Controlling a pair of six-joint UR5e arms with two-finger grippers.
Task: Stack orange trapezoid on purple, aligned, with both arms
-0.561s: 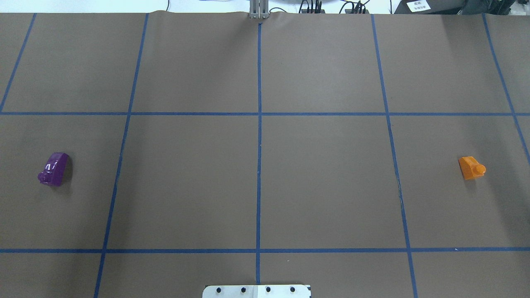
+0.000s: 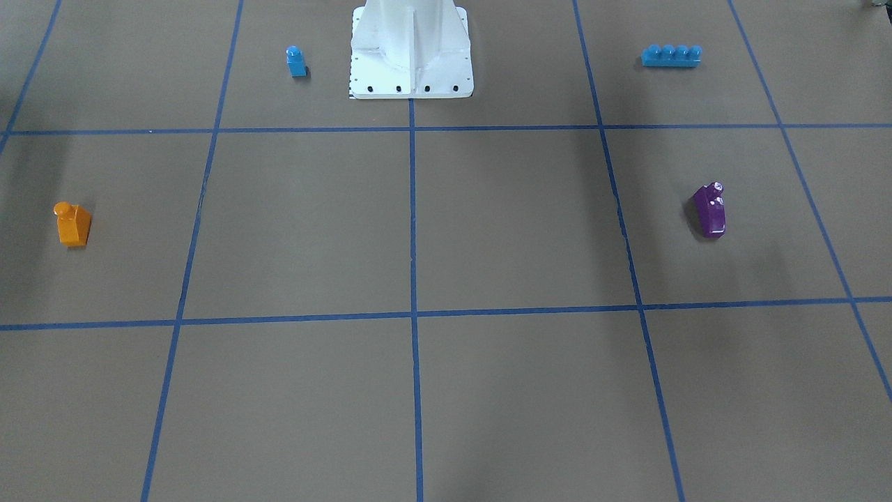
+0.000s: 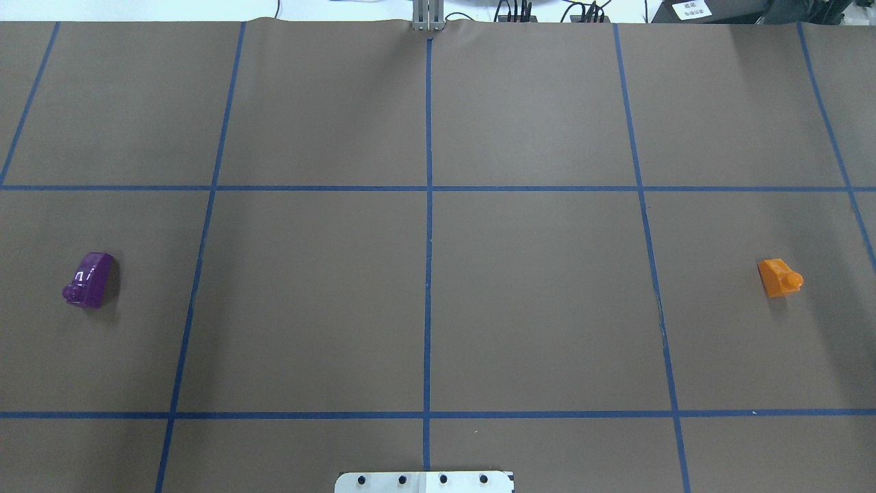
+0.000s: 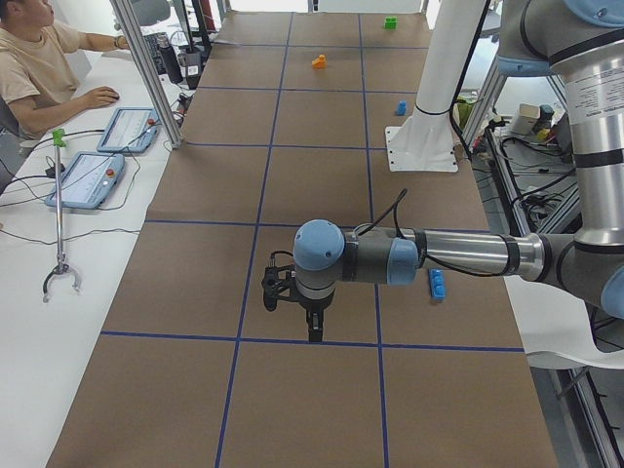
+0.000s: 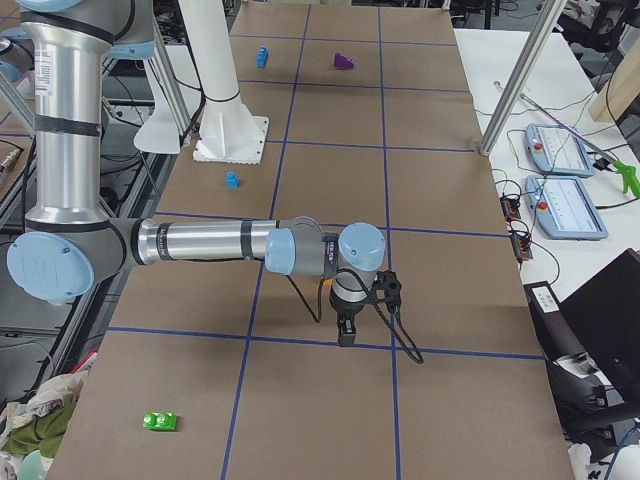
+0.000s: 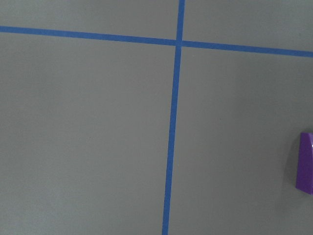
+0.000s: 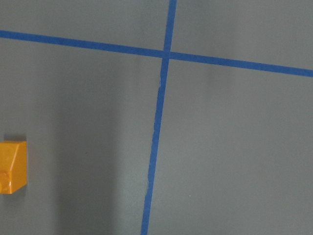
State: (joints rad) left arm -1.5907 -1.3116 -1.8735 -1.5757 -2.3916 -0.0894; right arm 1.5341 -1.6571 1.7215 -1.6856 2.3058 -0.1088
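Orange trapezoid sits on the tabletop at mid-right of the overhead view. Its stud is at the lower-right end and its body runs up-left, so the long axis is a shallow diagonal. In the front-facing view it's at the far left, stud at the upper-left corner. Purple is at mid-left of the overhead view, well apart from the orange, with most of the grid between them. Its long axis is a steep diagonal, stud end at lower left and rounded end at upper right. Right wrist view catches the orange at the left edge and left wrist view catches the purple at the right edge, both cut off. Left gripper points down near a tape line at lower centre of the left side view. Right gripper does the same at centre of the right side view. Only the side views show them, so can't tell how far either is open, but nothing is gripped. Small blue brick and long blue brick flank the white pedestal at the top of the front-facing view.
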